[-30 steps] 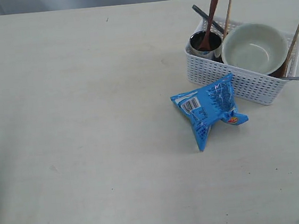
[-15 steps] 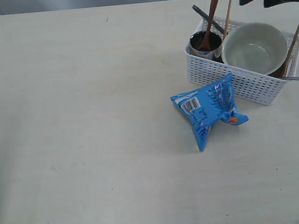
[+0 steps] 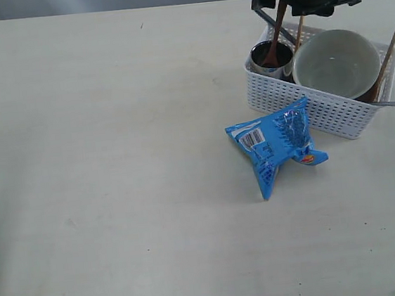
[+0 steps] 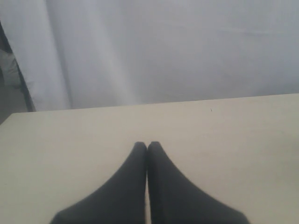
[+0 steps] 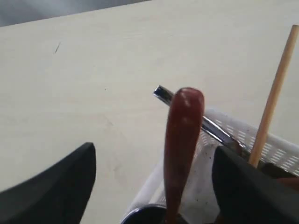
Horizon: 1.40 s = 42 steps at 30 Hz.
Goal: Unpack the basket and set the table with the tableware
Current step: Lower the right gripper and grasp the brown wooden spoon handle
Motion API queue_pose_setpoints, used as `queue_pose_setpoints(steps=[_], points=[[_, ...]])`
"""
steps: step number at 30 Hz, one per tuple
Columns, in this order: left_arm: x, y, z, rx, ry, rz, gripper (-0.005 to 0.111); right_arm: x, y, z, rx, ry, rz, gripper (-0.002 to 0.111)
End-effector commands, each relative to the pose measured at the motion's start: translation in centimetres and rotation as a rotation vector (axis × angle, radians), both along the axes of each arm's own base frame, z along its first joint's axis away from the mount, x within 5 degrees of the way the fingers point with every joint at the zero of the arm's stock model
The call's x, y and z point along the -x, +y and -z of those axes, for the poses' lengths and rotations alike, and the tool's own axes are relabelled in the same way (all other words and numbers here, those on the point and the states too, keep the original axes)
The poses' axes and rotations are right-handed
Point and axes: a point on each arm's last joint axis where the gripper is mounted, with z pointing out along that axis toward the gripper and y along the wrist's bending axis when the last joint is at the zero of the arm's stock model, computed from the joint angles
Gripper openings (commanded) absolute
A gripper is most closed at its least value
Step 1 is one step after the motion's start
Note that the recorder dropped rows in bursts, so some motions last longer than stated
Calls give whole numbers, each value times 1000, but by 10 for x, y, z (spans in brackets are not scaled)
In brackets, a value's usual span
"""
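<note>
Two grippers: R gripper (image 5: pixel 153 156) spread wide over basket (image 3: pixel 321 110) at far right of counter (image 3: pixel 114 164), spoon (image 5: pixel 183 126) handle lined up between its jaws; L gripper (image 4: pixel 147 145) pressed together, empty. Risk: off-centre close could snag chopstick (image 5: pixel 273 93) w/ spoon, or tip cup (image 3: pixel 270 57) & jolt basket.

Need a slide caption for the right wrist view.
Right gripper, jaws open, wooden spoon handle framed between them, over the basket.
</note>
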Motion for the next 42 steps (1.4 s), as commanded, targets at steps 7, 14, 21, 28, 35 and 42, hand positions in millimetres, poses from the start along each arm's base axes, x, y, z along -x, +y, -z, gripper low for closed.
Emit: queue_pose_setpoints(steps=[7,14,21,28,35,42], points=[[0,0,1,8,0,-4,0,-11,1,13,0,-31,25,38],[0,0,1,8,0,-4,0,-11,1,13,0,-37,26,16],[0,0,1,8,0,-4,0,-11,1,13,0,-37,26,15],[0,0,1,8,0,-4,0,-12,1,13,-1,-41,27,15],[0,0,1,8,0,-4,0,-12,1,12,-3,-43,30,-1],[0,0,1,8,0,-4,0,-7,-1,-12,-20,-112,33,0]])
